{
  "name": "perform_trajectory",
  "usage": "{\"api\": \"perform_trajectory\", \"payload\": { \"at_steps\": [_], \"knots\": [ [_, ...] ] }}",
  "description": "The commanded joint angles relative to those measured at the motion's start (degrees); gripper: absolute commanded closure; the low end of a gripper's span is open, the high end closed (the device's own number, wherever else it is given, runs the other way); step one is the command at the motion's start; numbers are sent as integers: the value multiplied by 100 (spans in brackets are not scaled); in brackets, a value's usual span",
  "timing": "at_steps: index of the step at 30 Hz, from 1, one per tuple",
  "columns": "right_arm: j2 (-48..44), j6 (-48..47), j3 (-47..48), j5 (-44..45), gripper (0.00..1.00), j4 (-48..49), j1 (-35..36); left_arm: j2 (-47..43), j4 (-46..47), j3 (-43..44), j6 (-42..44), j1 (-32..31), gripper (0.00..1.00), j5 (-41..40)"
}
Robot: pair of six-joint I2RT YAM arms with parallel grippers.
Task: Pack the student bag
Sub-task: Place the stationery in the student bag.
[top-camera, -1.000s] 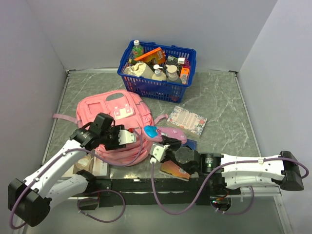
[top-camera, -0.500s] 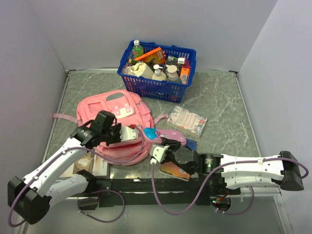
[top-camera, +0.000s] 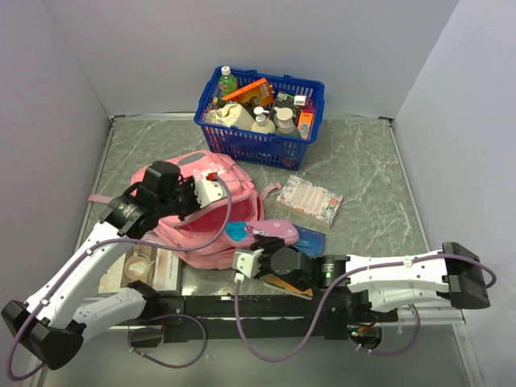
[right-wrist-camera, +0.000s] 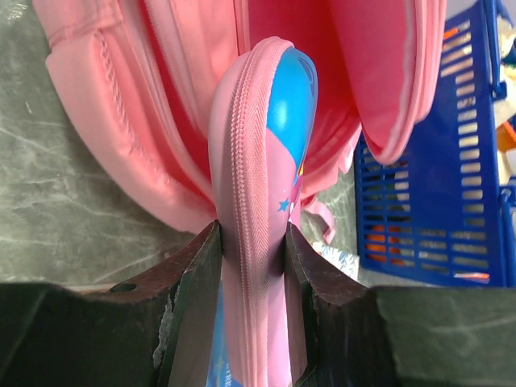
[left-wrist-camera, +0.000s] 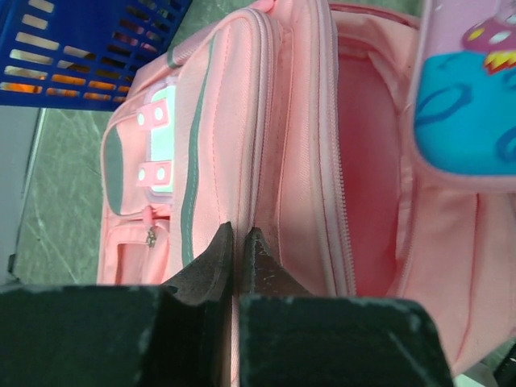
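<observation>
Top external view puts the backpack point(top-camera: 240, 181) left of centre in the frame, lying on the table point(top-camera: 363, 177) with its mouth turned toward the bottom edge, where our arms are mounted. Our left gripper point(left-wrist-camera: 239, 235) has its fingers pressed together on a fold of fabric beside the zip, and we judge it lifts that flap so the main compartment gapes. Our right gripper point(right-wrist-camera: 251, 234) is clamped on the two flat faces of the pencil case point(right-wrist-camera: 270, 113), held edge-on with its zip facing the wrist camera, presumably so the slim profile slips through the gap. Its blue end sits right at the opening; how far inside we cannot tell. The blue basket point(top-camera: 260, 143) of other goods stands in the upper middle, apart from the bag.
</observation>
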Motion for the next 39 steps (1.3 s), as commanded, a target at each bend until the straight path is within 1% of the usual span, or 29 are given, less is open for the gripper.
{"api": "perform_trajectory", "payload": {
  "at_steps": [1, 4, 8, 14, 16, 20, 24, 25, 26, 27, 28, 30, 31, 32, 34, 35, 36, 37, 38, 39],
  "knots": [
    [253, -398, 516, -87, 90, 459, 64, -85, 685, 523, -298, -101, 99, 436],
    [524, -670, 622, -193, 89, 608, 47, -156, 632, 549, -500, -189, 99, 752],
    [1008, -1058, 938, -412, 91, 1082, 55, -165, 588, 602, -782, -286, 99, 1244],
    [1554, -1559, 1465, -1027, 92, 1505, 47, -147, 387, 716, -722, -277, 99, 1745],
    [1720, -1735, 1527, -1220, 92, 1847, 29, -138, 255, 778, -651, -286, 99, 1904],
    [2046, -1647, 1703, -1634, 92, 2260, -182, -191, 166, 831, -659, -295, 99, 2308],
    [2502, -1533, 1782, -1810, 92, 2814, -419, -191, 140, 910, -756, -286, 99, 2475],
    [2590, -1507, 1782, -1810, 92, 3128, -532, -191, 131, 945, -791, -286, 99, 2493],
    [2687, -1463, 1773, -1749, 90, 3288, -603, -182, 140, 962, -818, -286, 99, 2511],
    [2775, -1384, 1791, -1688, 86, 3359, -673, -182, 140, 963, -818, -295, 99, 2485],
    [2924, -1323, 1826, -1618, 79, 3403, -805, -182, 122, 963, -809, -295, 99, 2484],
    [2987, -1095, 1852, -1529, 71, 3290, -920, -200, 96, 954, -765, -295, 99, 2423],
    [2961, -1033, 1844, -1486, 66, 3229, -955, -200, 113, 919, -765, -286, 99, 2371],
    [2917, -971, 1765, -1390, 46, 3211, -964, -235, 122, 901, -765, -286, 99, 2335],
    [2575, -682, 1633, -1178, 28, 3167, -964, -261, 192, 797, -817, -286, 99, 2091],
    [2417, -489, 1528, -1099, 11, 3140, -947, -296, 358, 743, -870, -295, 99, 1967],
    [2024, -104, 1510, -1011, 2, 2862, -947, -305, 438, 665, -932, -295, 99, 1801],
    [1811, 100, 1492, -985, 0, 2685, -938, -314, 560, 472, -1089, -286, 99, 1512],
    [1583, 293, 1414, -1002, 0, 2483, -929, -323, 683, 383, -1143, -295, 99, 1396],
    [1128, 617, 1343, -1028, 0, 2290, -868, -323, 798, 278, -1204, -295, 99, 1273]
  ]
}}
